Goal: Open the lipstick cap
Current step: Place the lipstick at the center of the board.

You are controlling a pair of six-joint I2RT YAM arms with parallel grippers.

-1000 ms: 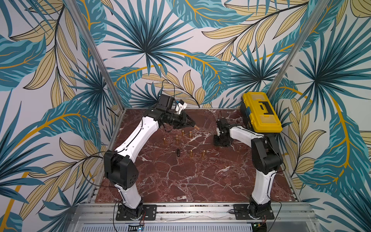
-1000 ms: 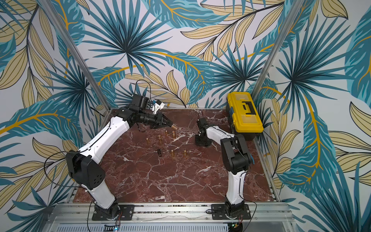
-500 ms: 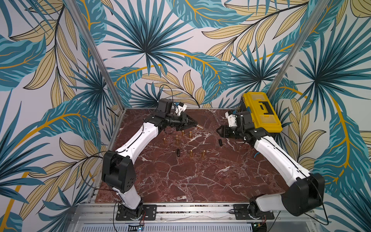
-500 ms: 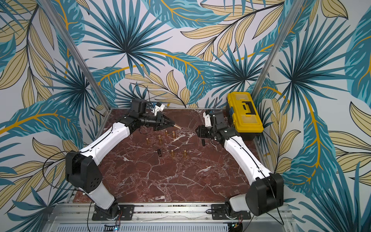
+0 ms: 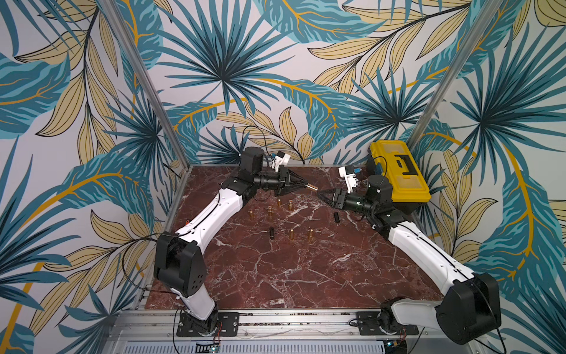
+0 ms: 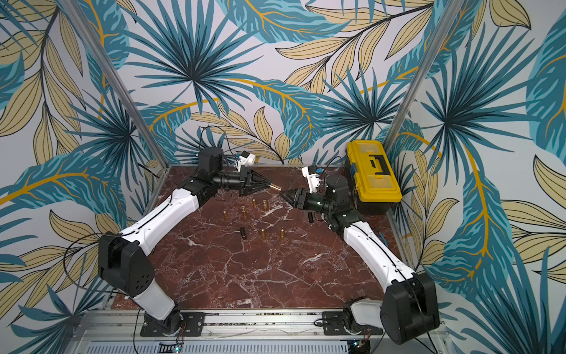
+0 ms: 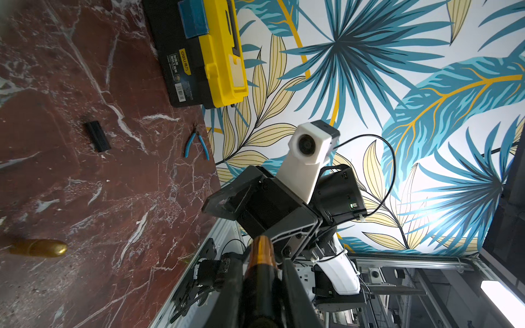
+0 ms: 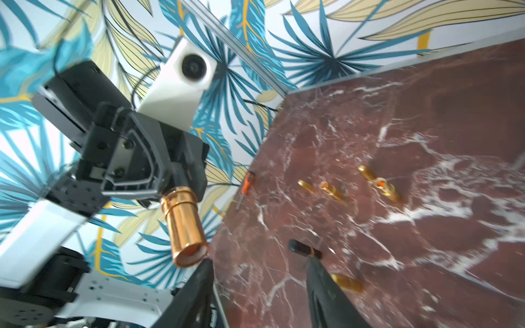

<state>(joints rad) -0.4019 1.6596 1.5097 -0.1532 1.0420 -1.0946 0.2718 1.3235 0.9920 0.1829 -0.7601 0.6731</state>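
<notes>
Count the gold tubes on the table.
6. Four gold tubes sit in a back group; two sit nearer the front, beside a black tube. The left hand grips a seventh gold tube above the table.

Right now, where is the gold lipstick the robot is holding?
In both top views the gold lipstick is up in the air over the back of the marble table, clamped in the left jaws and pointing at the open right jaws.
</notes>
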